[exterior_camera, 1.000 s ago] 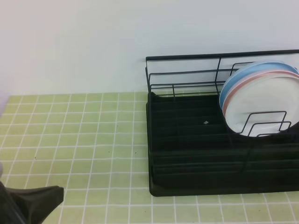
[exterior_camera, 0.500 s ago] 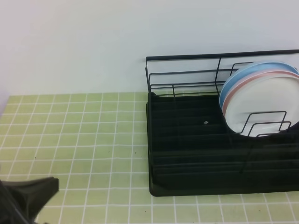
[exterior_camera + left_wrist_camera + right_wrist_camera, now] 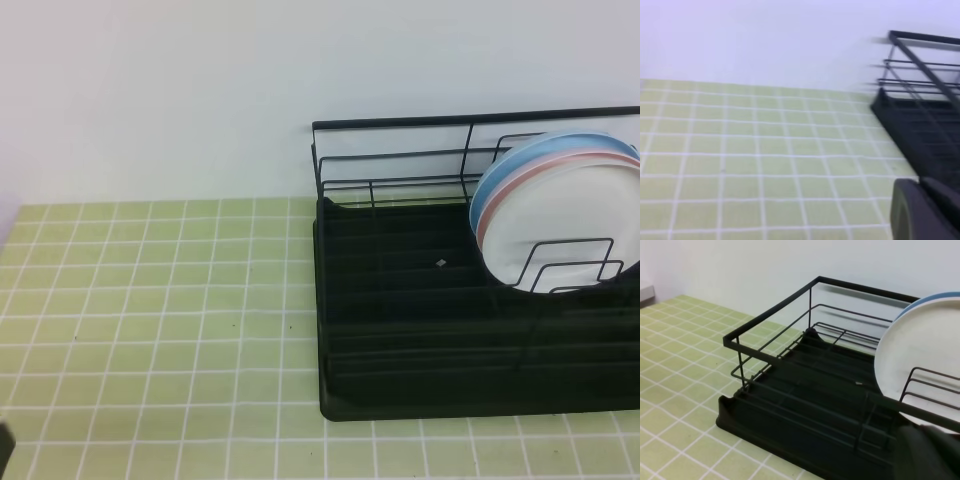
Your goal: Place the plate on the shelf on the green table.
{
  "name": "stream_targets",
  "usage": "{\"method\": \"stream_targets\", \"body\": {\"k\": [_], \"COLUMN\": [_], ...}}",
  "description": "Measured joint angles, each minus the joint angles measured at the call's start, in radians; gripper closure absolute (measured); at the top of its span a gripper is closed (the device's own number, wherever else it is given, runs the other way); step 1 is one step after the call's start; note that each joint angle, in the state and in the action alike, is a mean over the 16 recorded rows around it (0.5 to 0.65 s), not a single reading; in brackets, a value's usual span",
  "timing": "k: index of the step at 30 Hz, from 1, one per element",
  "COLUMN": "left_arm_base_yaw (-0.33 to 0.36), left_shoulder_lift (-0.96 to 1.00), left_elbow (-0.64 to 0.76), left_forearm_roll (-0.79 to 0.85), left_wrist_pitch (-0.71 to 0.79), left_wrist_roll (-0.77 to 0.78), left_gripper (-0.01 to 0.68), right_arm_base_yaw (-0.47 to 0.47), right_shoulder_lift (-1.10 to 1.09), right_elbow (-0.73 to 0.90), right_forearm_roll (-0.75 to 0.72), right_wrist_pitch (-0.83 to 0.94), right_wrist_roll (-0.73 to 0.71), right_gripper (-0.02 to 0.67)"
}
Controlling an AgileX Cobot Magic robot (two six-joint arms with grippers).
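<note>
1. The shelf [image 3: 470,300], a black wire rack with a ribbed tray base, is seen standing on the green table [image 3: 150,300] against the pale wall [image 3: 200,90].
2. Three plates are held upright in the right end of the shelf, behind its wire dividers.
3. The plate [image 3: 560,225], white, is placed frontmost; the pink plate [image 3: 487,215] is stacked just behind it, and the light blue plate [image 3: 540,145] behind that.
4. A small pale speck [image 3: 441,263] is seen on the tray, left of the plates.
5. The left gripper [image 3: 925,210] is shown only as a dark blurred shape in the left wrist view, at the lower right; its jaws are pressed together, nothing being held.
6. The right gripper [image 3: 930,452] is seen as a dark shape near the front of the shelf, below the plate; it is likewise closed on nothing.
</note>
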Motion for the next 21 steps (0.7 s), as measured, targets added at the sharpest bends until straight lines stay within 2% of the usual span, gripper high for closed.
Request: {"method": "stream_targets", "body": {"k": [5,9,15,21], "left_arm_base_yaw": [0.072,0.104,0.121,0.121], "left_shoulder_lift": [-0.137,-0.209,-0.254,-0.257], "left_elbow": [0.1,0.155,0.2,0.206], "left_forearm_roll": [0.083,0.163,0.272,0.305], "left_wrist_pitch": [0.017,0.036,0.051,0.061], "left_wrist_roll": [-0.108,-0.209,-0.346,-0.381], "left_gripper": [0.675,0.675,0.675,0.675], "right_arm_base_yaw": [0.0,0.0,0.0,0.0], "right_shoulder_lift": [0.0,0.0,0.0,0.0], "right_elbow": [0.0,0.0,0.0,0.0], "right_forearm_roll": [0.0,0.0,0.0,0.0], "right_wrist_pitch": [0.0,0.0,0.001,0.002], "right_wrist_roll": [0.0,0.0,0.0,0.0], "right_gripper": [0.651,0.651,0.651,0.651]}}
